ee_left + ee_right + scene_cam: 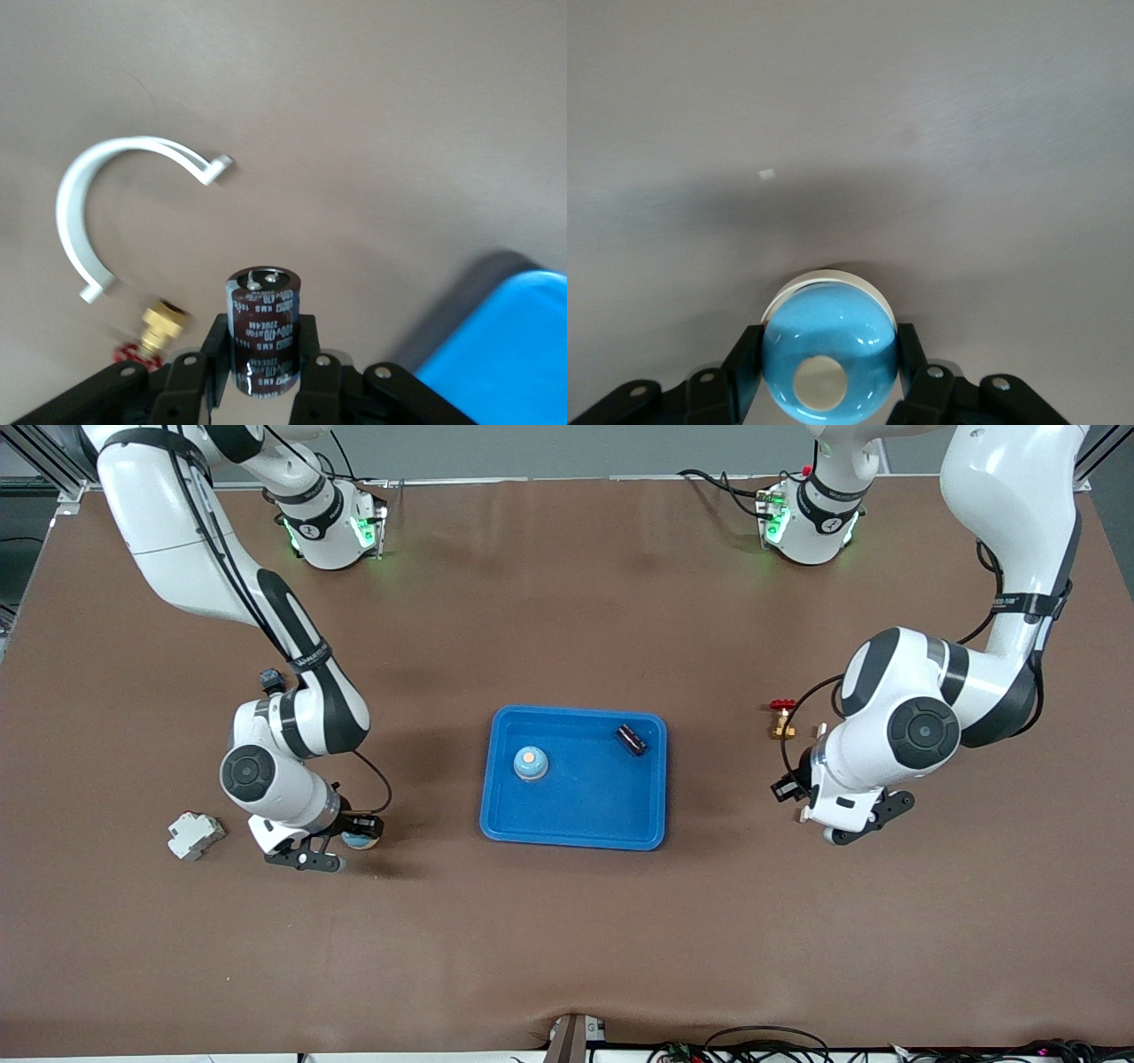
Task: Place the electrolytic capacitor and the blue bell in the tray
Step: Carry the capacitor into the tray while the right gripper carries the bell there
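Near the middle of the front view sits the blue tray (pixel 574 815) on the brown table (pixel 567 939); inside it there is already a blue bell (pixel 531 763) in its upper left part and a small dark capacitor (pixel 631 740) in its upper right corner, lying tilted; at the lower left of that view the right gripper (pixel 341 849) is down at the table, with its fingers squeezed onto a second blue bell (pixel 359 839), well apart from the tray toward the right arm's end; a little white and grey block (pixel 196 835) lies just beside that arm, even closer to the table's end; at the right of the front view the left gripper (pixel 811 802) hangs over bare table, and a small brass part with a red knob (pixel 780 720) stands near it; the front view hides what this gripper holds, because the big white wrist is in the way; the left wrist view shows it well: the fingers (pixel 309 359) are clamped on a dark electrolytic capacitor (pixel 263 332), with a white curved plastic clip (pixel 80 212) and the brass part on the table past it, and a corner of the tray at the lower right; the right wrist view shows the second bell filling the gap between the black fingers (pixel 744 363), its pale button facing the camera.
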{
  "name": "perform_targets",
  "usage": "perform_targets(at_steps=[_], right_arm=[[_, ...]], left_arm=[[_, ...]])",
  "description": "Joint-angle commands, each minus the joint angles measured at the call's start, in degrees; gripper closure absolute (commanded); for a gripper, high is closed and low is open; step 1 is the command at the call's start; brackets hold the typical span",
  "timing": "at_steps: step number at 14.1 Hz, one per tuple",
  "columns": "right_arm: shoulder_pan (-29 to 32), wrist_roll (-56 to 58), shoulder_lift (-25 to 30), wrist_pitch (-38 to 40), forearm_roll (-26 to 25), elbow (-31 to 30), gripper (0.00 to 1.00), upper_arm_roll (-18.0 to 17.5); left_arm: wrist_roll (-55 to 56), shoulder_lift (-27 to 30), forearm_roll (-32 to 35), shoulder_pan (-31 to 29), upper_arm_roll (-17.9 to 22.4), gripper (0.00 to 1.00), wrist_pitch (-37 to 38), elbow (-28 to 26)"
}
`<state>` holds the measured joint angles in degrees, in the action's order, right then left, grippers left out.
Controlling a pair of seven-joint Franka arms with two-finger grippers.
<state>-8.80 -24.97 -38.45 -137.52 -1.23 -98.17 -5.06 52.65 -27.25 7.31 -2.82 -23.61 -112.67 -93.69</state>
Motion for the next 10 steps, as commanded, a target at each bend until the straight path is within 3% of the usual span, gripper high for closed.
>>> perform_targets(at_steps=[1,5,10], right_arm=[[-1.9,-9.4,0.2,4.0,0.0,3.5,1.00,-2.6],[-8.4,-20.5,0.0,8.3,0.0,8.9,1.00,-2.5],[-12.9,-28.3,-0.1,8.1,-0.1,9.3,1.00,-2.5]], left_arm=[[8.5,-3.9,-1.5,3.9,0.1,1.00,1.4,5.7],[21.8,-11.2,-1.1,10.6,0.5,1.00,0.4,13.7],[29.7,-14.8,-0.7,16.5,2.0,1.00,-7.5,14.7]])
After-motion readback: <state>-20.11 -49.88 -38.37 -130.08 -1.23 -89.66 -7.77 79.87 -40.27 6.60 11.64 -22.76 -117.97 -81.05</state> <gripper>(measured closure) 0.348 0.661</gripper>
